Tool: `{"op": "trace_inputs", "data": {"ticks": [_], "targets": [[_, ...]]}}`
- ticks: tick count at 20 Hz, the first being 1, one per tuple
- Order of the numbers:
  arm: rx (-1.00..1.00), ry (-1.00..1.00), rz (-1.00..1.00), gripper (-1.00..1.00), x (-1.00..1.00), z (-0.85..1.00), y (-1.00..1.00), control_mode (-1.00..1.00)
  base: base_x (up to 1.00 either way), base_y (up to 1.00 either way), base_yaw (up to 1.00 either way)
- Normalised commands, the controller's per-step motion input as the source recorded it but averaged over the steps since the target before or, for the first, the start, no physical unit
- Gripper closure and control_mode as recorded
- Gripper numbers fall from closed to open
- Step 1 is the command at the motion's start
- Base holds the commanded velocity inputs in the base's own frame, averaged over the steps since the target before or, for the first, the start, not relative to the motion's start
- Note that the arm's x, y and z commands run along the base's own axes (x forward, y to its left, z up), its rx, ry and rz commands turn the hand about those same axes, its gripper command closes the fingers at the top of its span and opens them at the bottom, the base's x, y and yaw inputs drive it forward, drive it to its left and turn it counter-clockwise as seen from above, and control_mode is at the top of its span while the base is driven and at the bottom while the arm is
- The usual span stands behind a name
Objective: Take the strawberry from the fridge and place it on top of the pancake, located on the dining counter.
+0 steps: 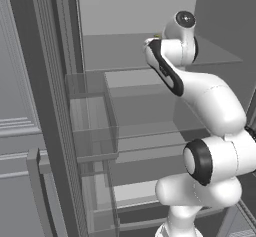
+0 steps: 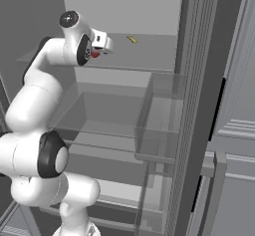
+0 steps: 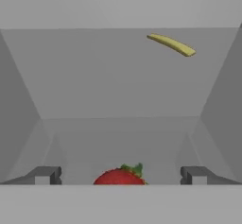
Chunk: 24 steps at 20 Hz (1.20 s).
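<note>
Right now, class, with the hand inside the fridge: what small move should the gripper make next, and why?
Probably ease a little further forward, then close. In the hand view the strawberry sits centred between the open gripper's fingertips, so little sideways correction seems needed.

A rendered kitchen is shown, seen from close in front of an open fridge (image 1: 150, 106). The pale interior is divided by glass shelves (image 2: 99, 140), and clear door bins (image 1: 92, 131) are mounted along the inside of the opened door. Food is kept on the upper shelf: a red strawberry (image 3: 120, 176) with a green top and, farther back, a thin yellowish item (image 3: 171, 44). Light grey panelled cabinet fronts (image 1: 20, 106) are seen beside the fridge, as is usual for fitted kitchen furniture. Every surface is flat and computer-drawn.
</note>
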Motion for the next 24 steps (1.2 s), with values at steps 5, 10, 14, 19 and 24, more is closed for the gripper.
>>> {"op": "trace_inputs", "data": {"ticks": [5,10,14,19,24], "targets": [[0.00,0.06,0.00,-1.00,0.16,-0.08,0.00,-1.00,0.00,0.00,0.00],[0.00,0.02,0.00,-1.00,0.00,-0.19,0.00,-1.00,0.00,0.00,0.00],[0.00,0.00,-0.02,-1.00,-0.07,-0.06,0.00,-1.00,0.00,0.00,0.00],[0.00,-0.02,-0.05,-1.00,-0.26,-0.10,0.00,-1.00,0.00,0.00,0.00],[0.00,-0.02,-0.06,-1.00,-0.19,-0.12,0.00,-1.00,0.00,0.00,0.00]]}}
